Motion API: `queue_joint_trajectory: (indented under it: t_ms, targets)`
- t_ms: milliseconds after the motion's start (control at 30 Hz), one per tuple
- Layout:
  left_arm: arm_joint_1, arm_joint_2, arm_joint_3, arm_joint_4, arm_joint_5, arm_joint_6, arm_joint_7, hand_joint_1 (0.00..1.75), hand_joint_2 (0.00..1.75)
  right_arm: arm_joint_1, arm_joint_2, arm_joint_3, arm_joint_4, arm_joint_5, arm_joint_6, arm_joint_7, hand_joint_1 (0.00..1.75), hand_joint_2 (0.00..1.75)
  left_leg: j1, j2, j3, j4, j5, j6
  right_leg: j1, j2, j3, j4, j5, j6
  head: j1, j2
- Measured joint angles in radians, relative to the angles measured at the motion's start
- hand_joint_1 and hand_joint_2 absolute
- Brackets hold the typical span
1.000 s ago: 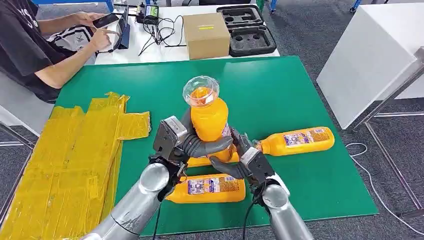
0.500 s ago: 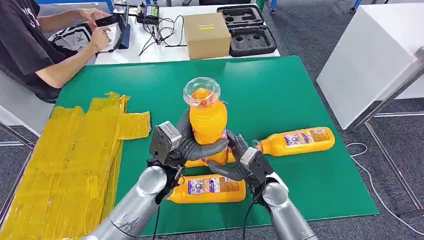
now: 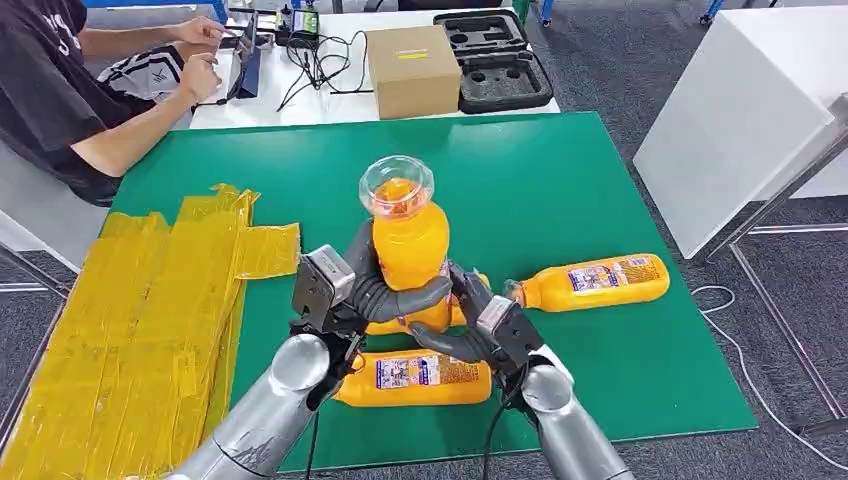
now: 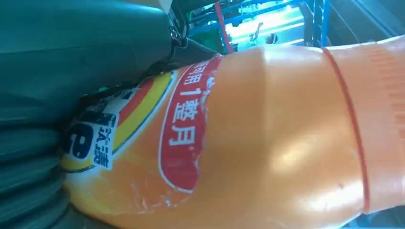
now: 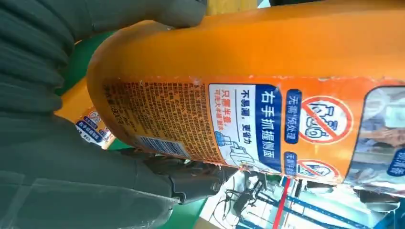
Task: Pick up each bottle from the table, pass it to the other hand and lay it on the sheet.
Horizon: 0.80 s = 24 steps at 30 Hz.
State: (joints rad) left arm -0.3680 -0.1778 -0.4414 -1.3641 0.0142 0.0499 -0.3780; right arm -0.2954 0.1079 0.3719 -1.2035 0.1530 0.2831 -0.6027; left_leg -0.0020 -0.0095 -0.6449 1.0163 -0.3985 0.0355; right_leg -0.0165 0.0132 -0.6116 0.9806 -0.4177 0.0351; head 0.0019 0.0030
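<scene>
Starting at the left, the yellow sheet lies well apart from the held bottle, which stands upright above the green table with its cap end up. Both hands meet at its lower body: the left hand has fingers wrapped round it from the sheet side, the right hand curls round from the other. Being nearer the sheet, the left hand looks the one to carry it over; three more bottles lie flat on the table.

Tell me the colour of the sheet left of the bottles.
Yellow, a crinkled sheet on the green table; clearest in the head view.
</scene>
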Motion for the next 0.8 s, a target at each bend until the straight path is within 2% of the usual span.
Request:
queue_joint_trajectory:
  t_ms: [600, 667, 800]
  targets:
    - [0.062, 0.052, 0.139, -0.058, -0.089, 0.082, -0.037, 1.75, 1.75, 0.136, -0.037, -0.02, -0.292, -0.013, -0.072, -0.002, 0.0, 1.75, 0.0, 0.0, 0.0, 0.0, 0.0, 0.0, 0.0, 0.0, -0.001, 0.0, 0.0, 0.0, 0.0, 0.0]
    - [0.064, 0.052, 0.152, -0.06, -0.199, 0.158, -0.048, 1.75, 1.75, 0.156, -0.042, -0.032, -0.328, 0.012, -0.111, 0.0, 0.0, 1.75, 0.0, 0.0, 0.0, 0.0, 0.0, 0.0, 0.0, 0.0, -0.001, 0.0, 0.0, 0.0, 0.0, 0.0]
    - [0.052, 0.058, 0.194, -0.05, -0.47, 0.32, -0.018, 1.75, 1.75, 0.194, -0.052, -0.07, -0.414, 0.137, -0.285, 0.033, 0.0, 1.75, 0.0, 0.0, 0.0, 0.0, 0.0, 0.0, 0.0, 0.0, -0.001, 0.0, 0.0, 0.0, 0.0, 0.0]
